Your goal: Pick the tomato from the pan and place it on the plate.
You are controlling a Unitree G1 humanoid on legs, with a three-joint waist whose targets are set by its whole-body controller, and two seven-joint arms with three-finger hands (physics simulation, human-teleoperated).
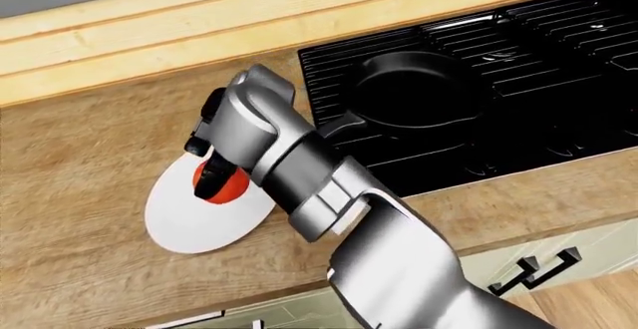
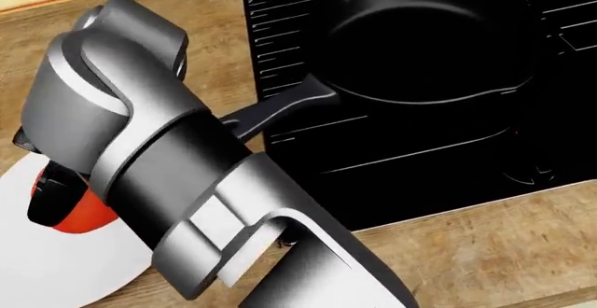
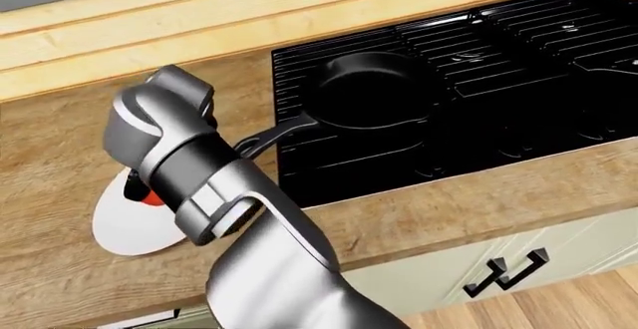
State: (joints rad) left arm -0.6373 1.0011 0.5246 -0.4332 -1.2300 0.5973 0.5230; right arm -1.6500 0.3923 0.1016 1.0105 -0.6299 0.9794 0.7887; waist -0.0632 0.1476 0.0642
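Left-eye view shows the tomato (image 1: 224, 185) over the white plate (image 1: 185, 224), near the worktop's (image 1: 80, 157) near edge and beside the stove (image 1: 559, 82); the pan (image 1: 419, 97) sits empty. Dark fingers (image 1: 209, 168) of the hand (image 1: 212, 166) wrap the tomato, seemingly gripping it. Placing is underway; next it must let go and lift clear without rolling it.

flat, even, bright simulator light with no clear source; all three views are sharp, with no blur or edge distortion. soft highlights streak the grey arm (image 2: 177, 175). the stove (image 1: 538, 67) and pan (image 2: 429, 42) render near-black, their detail mostly lost. shadows on the surface (image 1: 80, 157) are faint.
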